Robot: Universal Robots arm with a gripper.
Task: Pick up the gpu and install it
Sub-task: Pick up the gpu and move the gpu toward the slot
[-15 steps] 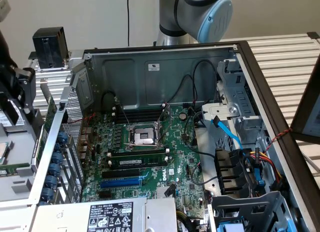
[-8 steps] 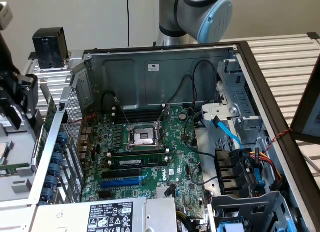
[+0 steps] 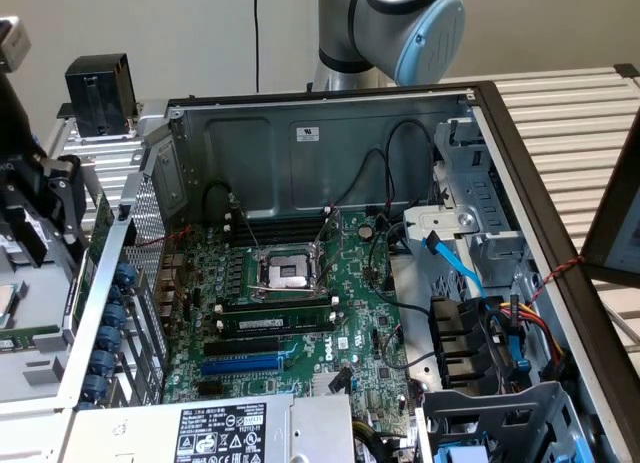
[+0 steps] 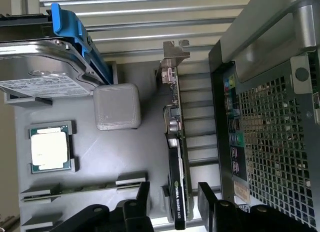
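Fingers point(image 4: 144, 202) stand apart astride the gpu point(image 4: 176, 204), grey block point(image 4: 116, 106) and computer case point(image 4: 270, 137) flanking.

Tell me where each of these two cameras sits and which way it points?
Exterior view: off the arm, high above the open computer case, looking down onto its motherboard; the arm's blue-capped joint rises behind the case.
Wrist view: on the wrist, facing past the open end effector to a grey tray, where the gpu stands on edge between the fingers.
Shared: the computer case, whose perforated rear panel shows beside the tray in the wrist view.
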